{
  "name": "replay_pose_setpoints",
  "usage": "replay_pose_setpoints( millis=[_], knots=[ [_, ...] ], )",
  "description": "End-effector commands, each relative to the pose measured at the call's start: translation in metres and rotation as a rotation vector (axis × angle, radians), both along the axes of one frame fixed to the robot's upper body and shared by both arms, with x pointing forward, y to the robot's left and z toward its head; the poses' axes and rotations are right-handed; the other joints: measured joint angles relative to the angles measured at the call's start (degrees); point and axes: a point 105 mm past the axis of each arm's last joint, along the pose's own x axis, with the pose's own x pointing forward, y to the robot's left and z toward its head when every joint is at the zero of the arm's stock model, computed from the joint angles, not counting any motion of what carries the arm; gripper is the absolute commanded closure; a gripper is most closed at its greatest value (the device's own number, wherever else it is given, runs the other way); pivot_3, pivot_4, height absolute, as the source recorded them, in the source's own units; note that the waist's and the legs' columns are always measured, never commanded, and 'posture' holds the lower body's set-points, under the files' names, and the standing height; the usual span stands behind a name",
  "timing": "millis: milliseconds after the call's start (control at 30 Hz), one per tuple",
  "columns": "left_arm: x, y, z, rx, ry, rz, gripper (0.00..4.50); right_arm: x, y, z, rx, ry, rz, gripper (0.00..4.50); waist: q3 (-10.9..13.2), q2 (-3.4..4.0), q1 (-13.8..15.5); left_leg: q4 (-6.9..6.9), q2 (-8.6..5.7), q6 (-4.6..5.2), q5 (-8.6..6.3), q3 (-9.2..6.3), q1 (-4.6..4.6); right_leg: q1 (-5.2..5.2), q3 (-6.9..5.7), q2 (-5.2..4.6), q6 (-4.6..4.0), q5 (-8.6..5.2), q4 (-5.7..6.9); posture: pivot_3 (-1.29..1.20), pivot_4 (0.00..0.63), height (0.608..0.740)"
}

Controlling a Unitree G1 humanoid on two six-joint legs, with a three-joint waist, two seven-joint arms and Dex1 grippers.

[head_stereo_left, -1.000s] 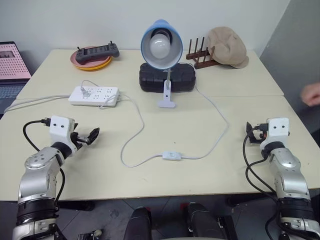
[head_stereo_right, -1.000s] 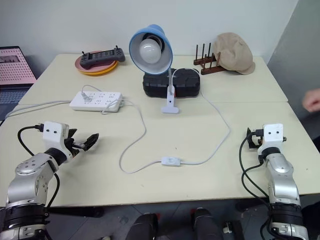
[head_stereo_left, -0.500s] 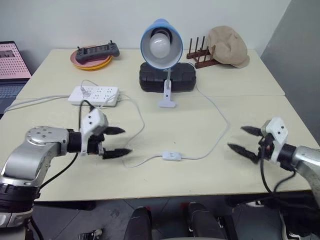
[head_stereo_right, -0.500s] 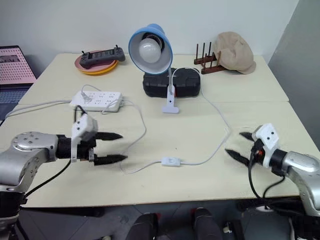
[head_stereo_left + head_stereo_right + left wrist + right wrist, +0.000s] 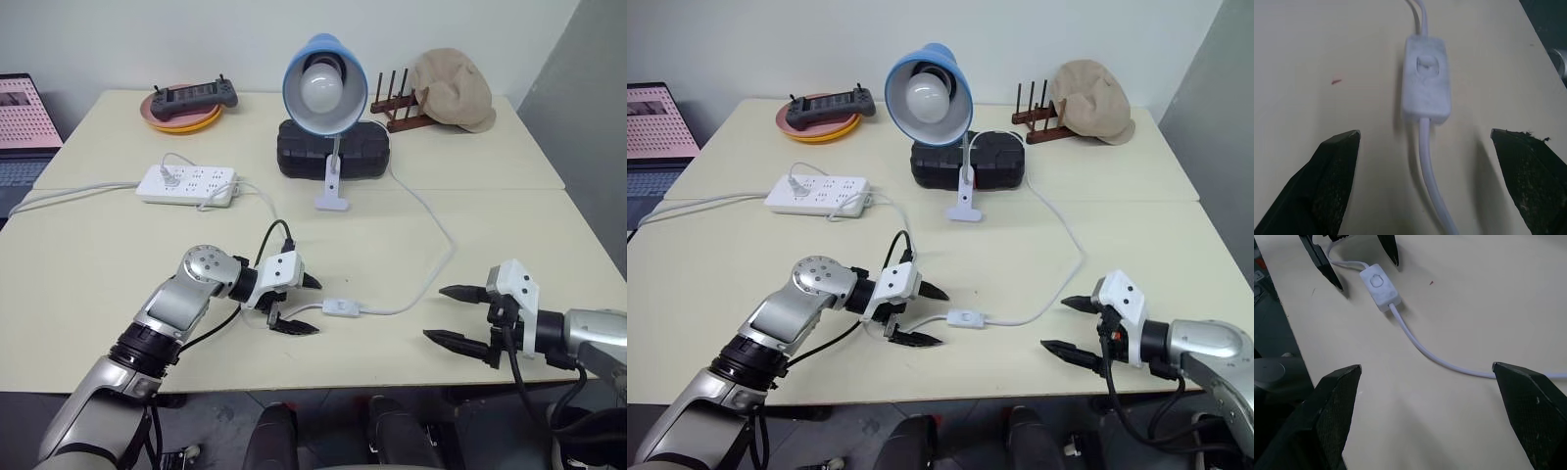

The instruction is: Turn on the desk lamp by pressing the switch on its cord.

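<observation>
The desk lamp, with a blue shade and white bulb, stands at the table's middle back. Its white cord loops forward to the small white switch, which lies flat near the front edge. My left gripper is open and points right, its tips just left of the switch, one on each side of the cord. In the left wrist view the switch lies just ahead between the black fingers. My right gripper is open to the right of the switch and points left at it, empty.
A white power strip lies at the back left. A black case sits behind the lamp. Further back are a plate with a controller, a wooden rack, a beige cap and a laptop.
My left gripper has swung right across the table up to the switch. My right gripper has moved left and toward the front and turned to point left. Both have stayed open.
</observation>
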Motion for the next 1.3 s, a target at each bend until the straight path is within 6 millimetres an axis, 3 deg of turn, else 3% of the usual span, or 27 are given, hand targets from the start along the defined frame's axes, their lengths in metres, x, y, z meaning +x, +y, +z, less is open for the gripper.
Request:
replay_pose_setpoints(
  millis=[33, 133, 233, 667, 933, 1067, 1167, 1300],
  knots=[
    [0.007, -0.012, 0.001, -0.021, -0.074, -0.029, 0.04, -0.002, 0.003, 0.011, 0.023, -0.065, -0.035, 0.0, 0.0, 0.0, 0.1, 0.02, 0.0, 0.0, 0.0, 0.0, 0.02, 0.02, 0.0, -0.01, 0.0, 0.0, 0.0, 0.0, 0.15, 0.74],
    [0.012, -0.022, 0.003, -0.067, -0.074, -0.023, 0.04, -0.005, 0.004, 0.009, 0.035, -0.061, -0.047, 0.0, 0.0, -0.01, 0.2, 0.05, -0.01, 0.0, 0.0, 0.0, 0.02, 0.06, 0.0, -0.01, -0.02, -0.01, -0.02, 0.0, 0.15, 0.74],
    [0.014, -0.027, 0.003, -0.083, -0.075, -0.025, 0.56, -0.005, 0.004, 0.009, 0.037, -0.062, -0.058, 0.0, 0.0, -0.01, 0.1, 0.13, -0.02, 0.0, 0.01, 0.0, 0.03, 0.09, 0.03, -0.02, -0.07, -0.02, -0.01, 0.0, 0.15, 0.74],
    [0.01, -0.023, -0.002, -0.061, -0.056, -0.05, 3.4, -0.007, 0.003, 0.01, 0.05, -0.056, -0.087, 0.0, 0.0, 0.0, 0.0, 0.12, -0.02, 0.0, 0.01, -0.01, 0.09, 0.14, 0.02, -0.01, 0.13, 0.11, 0.01, 0.0, 0.15, 0.74],
    [0.014, -0.017, 0.008, -0.108, -0.052, 0.019, 3.41, -0.001, 0.005, 0.014, 0.116, -0.043, -0.122, 0.0, 0.0, 0.0, -0.1, 0.13, -0.01, 0.0, 0.01, -0.02, 0.11, 0.14, 0.02, 0.0, 0.13, 0.11, 0.03, 0.0, 0.15, 0.74],
    [0.028, -0.036, 0.039, -0.325, 0.001, 0.172, 3.41, -0.005, 0.024, 0.015, 0.323, 0.102, -0.159, 0.0, 0.0, -0.01, 0.2, 0.13, 0.0, 0.0, 0.01, -0.07, 0.08, 0.16, -0.01, 0.0, 0.15, 0.13, 0.04, 0.0, 0.15, 0.74],
    [0.026, -0.053, 0.062, -0.485, 0.03, 0.222, 3.41, 0.005, 0.028, 0.007, 0.491, 0.248, -0.283, 0.0, 0.0, -0.02, 0.2, 0.17, -0.02, 0.0, 0.01, -0.09, 0.05, 0.2, -0.01, -0.03, 0.19, 0.15, 0.04, 0.0, 0.15, 0.74],
    [0.02, -0.067, 0.067, -0.568, 0.049, 0.259, 3.41, 0.019, 0.033, 0.005, 0.59, 0.355, -0.381, 0.0, 0.0, 0.02, 0.0, 0.18, -0.06, 0.0, 0.01, -0.07, 0.11, 0.25, 0.03, -0.06, 0.21, 0.16, 0.03, 0.0, 0.15, 0.74]
  ],
)
